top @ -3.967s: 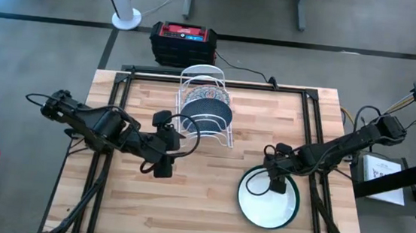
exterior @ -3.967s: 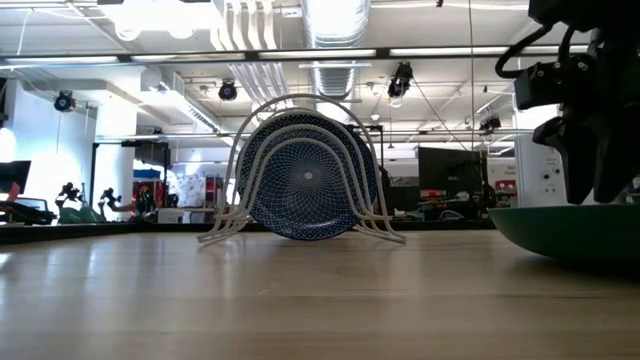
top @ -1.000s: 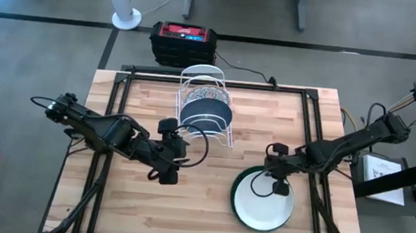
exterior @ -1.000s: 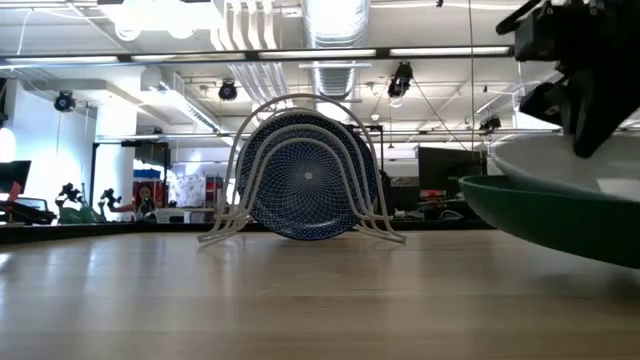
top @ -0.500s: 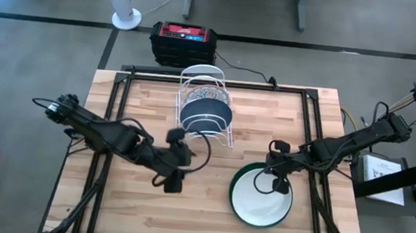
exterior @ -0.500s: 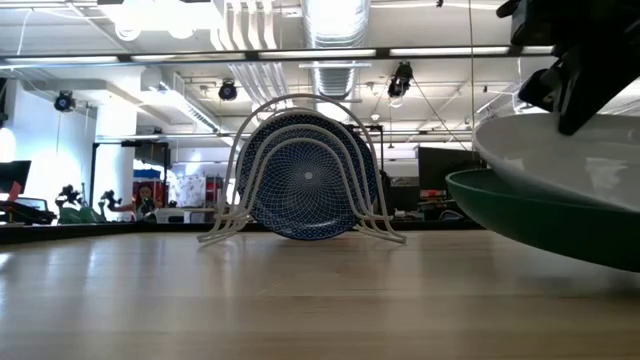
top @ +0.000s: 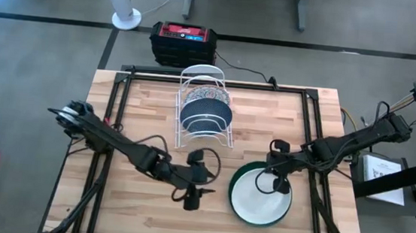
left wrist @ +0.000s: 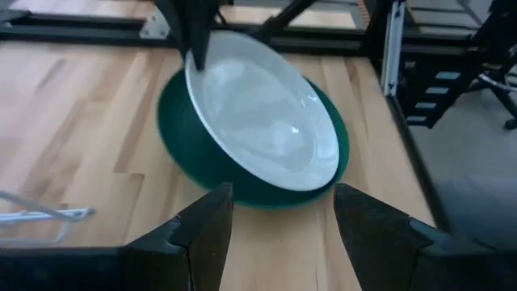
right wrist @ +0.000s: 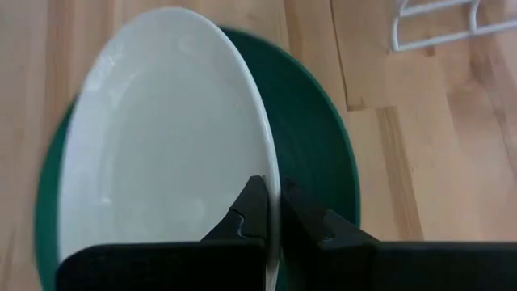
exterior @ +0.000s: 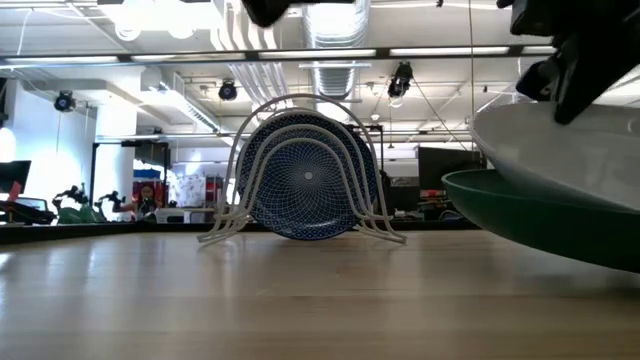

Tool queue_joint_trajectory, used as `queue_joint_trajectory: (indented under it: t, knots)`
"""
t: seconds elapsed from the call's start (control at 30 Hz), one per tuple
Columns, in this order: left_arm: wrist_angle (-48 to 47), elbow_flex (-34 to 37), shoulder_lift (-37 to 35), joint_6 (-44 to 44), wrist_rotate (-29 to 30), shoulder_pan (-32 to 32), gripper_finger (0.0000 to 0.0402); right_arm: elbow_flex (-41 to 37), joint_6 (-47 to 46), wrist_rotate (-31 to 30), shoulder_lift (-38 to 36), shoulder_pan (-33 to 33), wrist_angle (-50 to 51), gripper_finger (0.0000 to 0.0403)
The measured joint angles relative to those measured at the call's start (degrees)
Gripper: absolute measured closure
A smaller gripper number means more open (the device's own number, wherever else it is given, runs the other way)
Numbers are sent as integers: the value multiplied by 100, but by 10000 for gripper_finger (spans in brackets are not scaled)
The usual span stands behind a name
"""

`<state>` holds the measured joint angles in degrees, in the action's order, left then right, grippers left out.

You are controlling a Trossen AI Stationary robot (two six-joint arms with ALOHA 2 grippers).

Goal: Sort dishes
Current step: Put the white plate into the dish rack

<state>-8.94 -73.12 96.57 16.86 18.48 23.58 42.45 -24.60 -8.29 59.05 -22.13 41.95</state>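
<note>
A plain white dish lies tilted inside a green dish at the table's near right. My right gripper is shut on the white dish's far rim. My left gripper hovers open to the left of the two dishes, pointing at them, with nothing between its fingers. A blue speckled dish and a floral dish stand on edge in the white wire rack at the table's far middle. The low view shows the blue dish in front. My right gripper pinches the white dish's rim between its two fingers, one on the upper face and one underneath. The fingers slant down from the table's far right. The held side is raised, and the opposite side rests in the green dish.
A red and black box sits on the floor beyond the table's far edge. Bare wood lies at the table's left and near middle. Black frame rails run along both sides of the table.
My left gripper has swung down and toward the table's right and near edge, closing on the two stacked dishes, and stays open. My right gripper has tipped the white dish's held rim a little higher out of the green dish.
</note>
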Motion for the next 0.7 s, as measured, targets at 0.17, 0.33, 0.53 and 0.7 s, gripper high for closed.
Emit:
queue_joint_trajectory:
  t: [0.17,0.33,0.53,0.7]
  knots:
    - [156,-204,642,306,27,-80,196,182,103,-172,2,7,1,403]
    - [446,-317,910,569,278,-197,196,230,189,-217,4,-14,-8,403]
    - [1138,-59,929,833,168,-406,190,274,408,-377,13,-112,-19,403]
    - [1972,153,1115,922,-30,-516,178,393,622,-548,13,-162,-6,403]
